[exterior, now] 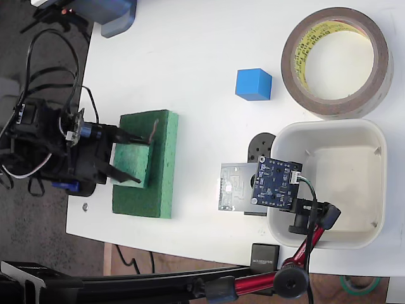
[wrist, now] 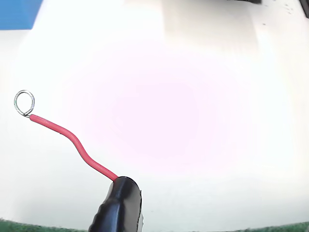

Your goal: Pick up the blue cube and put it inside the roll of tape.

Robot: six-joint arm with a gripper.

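Nearest, in the fixed view, the gripper [exterior: 130,158] is seen spread open over a green foam block [exterior: 147,163], while farther across the white table [exterior: 190,57] the blue cube [exterior: 253,84] is set just beside, outside, the roll of tape [exterior: 336,62].

A thick green foam block [exterior: 147,163] lies near the left edge of the white table [exterior: 190,57]. A white rounded-square plastic tub [exterior: 373,183] sits at the right edge, a dark-blue circuit board [exterior: 276,182] just beside it.
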